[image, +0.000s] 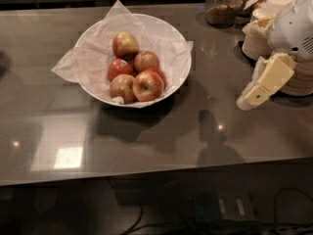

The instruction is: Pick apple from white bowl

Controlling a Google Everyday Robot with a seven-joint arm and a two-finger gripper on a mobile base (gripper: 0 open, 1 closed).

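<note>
The white bowl (pixel 178 43), lined with crumpled white paper, stands on the grey table at centre left. Several apples lie in it. The apple (pixel 147 85), large and red-streaked over yellow with a yellowish stem dimple, sits at the bowl's front right, touching its neighbours. A smaller deep-red apple (pixel 120 68) and a paler one (pixel 125 44) lie behind it. My gripper (pixel 248 102), cream coloured, hangs at the right above the table. It points down and left, well apart from the bowl and holding nothing that I can see.
Stacks of tan paper plates (pixel 261 38) stand at the back right, partly behind my arm. A glass jar (pixel 222 6) with brown contents stands at the back. The table's front edge (pixel 146 176) runs across, with cables below it.
</note>
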